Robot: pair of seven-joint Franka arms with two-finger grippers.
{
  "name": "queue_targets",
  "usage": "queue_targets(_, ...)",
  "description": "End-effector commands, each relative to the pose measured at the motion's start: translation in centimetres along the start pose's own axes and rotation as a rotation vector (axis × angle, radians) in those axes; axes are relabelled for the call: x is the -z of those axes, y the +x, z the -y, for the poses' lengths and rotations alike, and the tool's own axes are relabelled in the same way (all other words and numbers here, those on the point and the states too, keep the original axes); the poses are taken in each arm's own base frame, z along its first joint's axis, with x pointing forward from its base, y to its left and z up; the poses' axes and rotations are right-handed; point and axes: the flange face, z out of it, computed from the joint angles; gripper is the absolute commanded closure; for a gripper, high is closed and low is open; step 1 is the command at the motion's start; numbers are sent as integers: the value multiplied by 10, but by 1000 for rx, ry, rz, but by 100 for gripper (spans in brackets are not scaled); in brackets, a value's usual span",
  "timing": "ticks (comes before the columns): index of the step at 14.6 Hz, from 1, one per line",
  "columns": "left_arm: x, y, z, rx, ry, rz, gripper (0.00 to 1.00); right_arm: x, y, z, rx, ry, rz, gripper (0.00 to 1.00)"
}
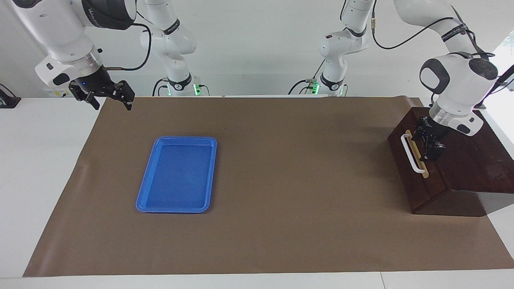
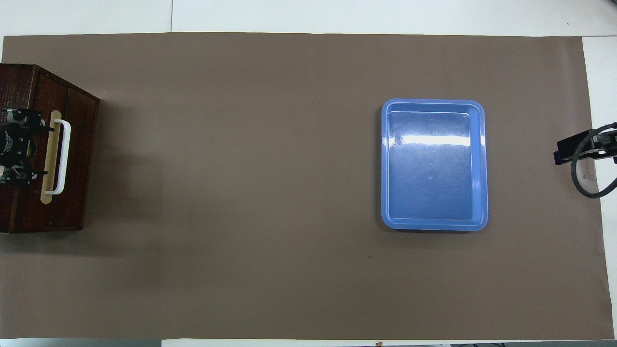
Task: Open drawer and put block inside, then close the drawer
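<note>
- At the left arm's end of the desk (image 1: 48, 168), the dark wooden box is set on the brown mat (image 1: 281, 224), and the drawer (image 1: 417, 168) is seen closed or nearly closed, its white handle (image 1: 412, 153) turned toward the blue tray (image 1: 177, 174).
- The left pincer (image 1: 430, 141) is held over the top of the box, just beside the handle; its fingers are released.
- In the overhead view, the box is found at about 9 o'clock and the tray at about 3 o'clock from the mat's centre, well apart.
- The tray is seen with nothing in it.
- The block is not seen in either view, so its place cannot be told.
- The right pincer (image 1: 108, 96) is held in the air over the middle of the mat's edge at the right arm's end, with its fingers spread and nothing grasped; this arm waits.
</note>
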Motion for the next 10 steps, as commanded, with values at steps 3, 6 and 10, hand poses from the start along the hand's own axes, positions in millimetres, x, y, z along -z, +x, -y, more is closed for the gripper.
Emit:
queue_targets(3,59,-8,-8,-66,11,-17,0,6,2,-5,1,0,-29,0)
queue_targets(6,104,-39,-4,-230,-8,-20,0,5,3,-6,2,-5,-29,0)
queue_targets(10,127,-53,7,-483,10,-10,0,6,3,-9,-5,-6,-30,0)
